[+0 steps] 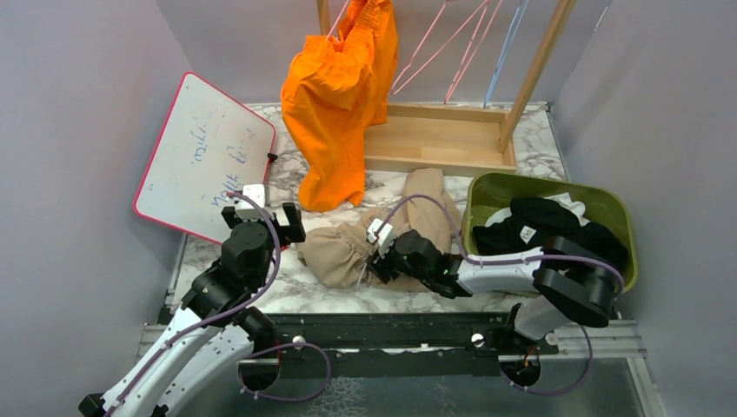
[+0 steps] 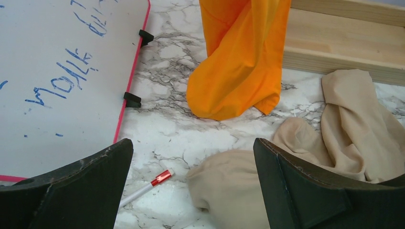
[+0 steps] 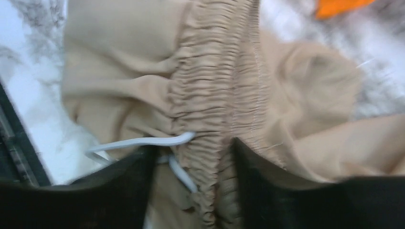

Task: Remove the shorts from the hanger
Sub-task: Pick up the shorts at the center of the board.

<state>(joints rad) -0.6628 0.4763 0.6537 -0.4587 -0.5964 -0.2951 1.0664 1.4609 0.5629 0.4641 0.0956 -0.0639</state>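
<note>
Tan shorts lie between right gripper fingers, grip unclear; left gripper gapes; whiteboard writing illegible.

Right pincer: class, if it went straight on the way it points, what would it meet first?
The right pincer would first meet the tan shorts, at their gathered elastic waistband, which lies straight ahead between its fingers. It may already touch; the blurred view leaves depth unclear.

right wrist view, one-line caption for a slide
Right gripper straddling the gathered elastic waistband of the tan shorts.
</note>
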